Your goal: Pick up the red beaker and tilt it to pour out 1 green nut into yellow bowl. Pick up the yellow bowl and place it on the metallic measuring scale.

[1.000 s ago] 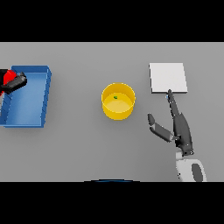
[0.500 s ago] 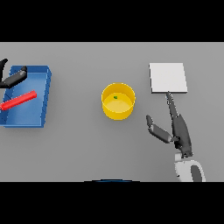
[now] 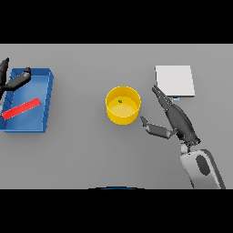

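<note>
With 1 green nut (image 3: 120, 101) lying in the round yellow bowl (image 3: 123, 105), pouring appears done; the right hand (image 3: 175, 119), fingers spread beside the bowl, must next grasp it for the flat metallic scale (image 3: 174, 80).

I see a plain grey bench (image 3: 82, 154) filling the whole view. Light on it looks even. No walls or floor show.

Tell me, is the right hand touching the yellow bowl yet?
Apart. In the head view, grey table shows between the right hand and the yellow bowl: the open thumb tip stops just short of the bowl's right wall, and the straight fingers point up past it.
</note>
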